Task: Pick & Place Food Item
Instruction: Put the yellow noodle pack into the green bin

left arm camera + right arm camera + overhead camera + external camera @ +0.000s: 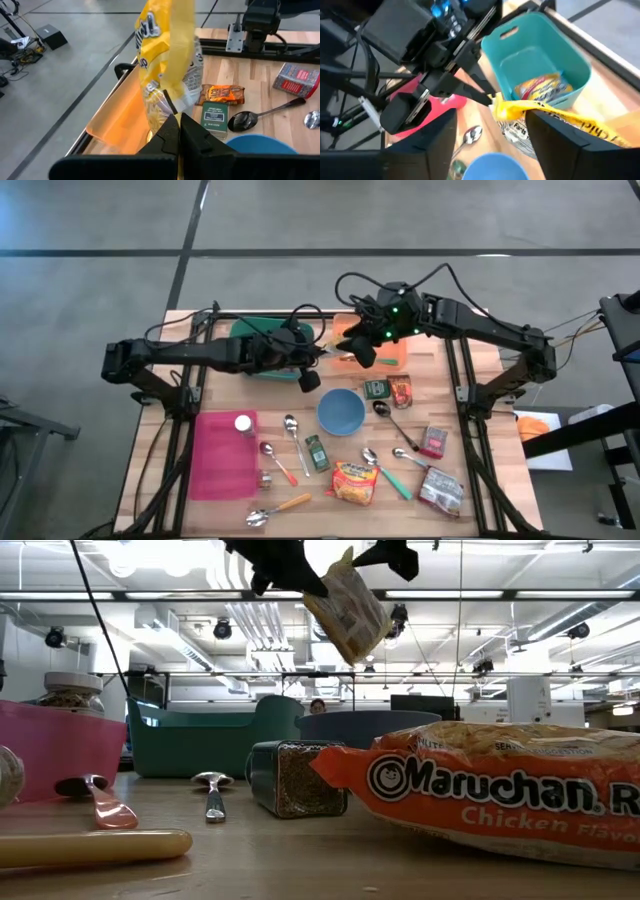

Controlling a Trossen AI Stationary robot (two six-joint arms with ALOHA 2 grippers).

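I see a glossy crinkled plastic snack bag [167,60], a smooth teal plastic bin [540,55], and a matt wooden tabletop [480,430].

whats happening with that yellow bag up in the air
The two arms meet above the back of the wooden table, between the teal bin and the orange tray. The left gripper is shut on the upper end of a yellow snack bag, holding it aloft. The right gripper sits at the same end with its fingers open. Another packet already lies in the teal bin.
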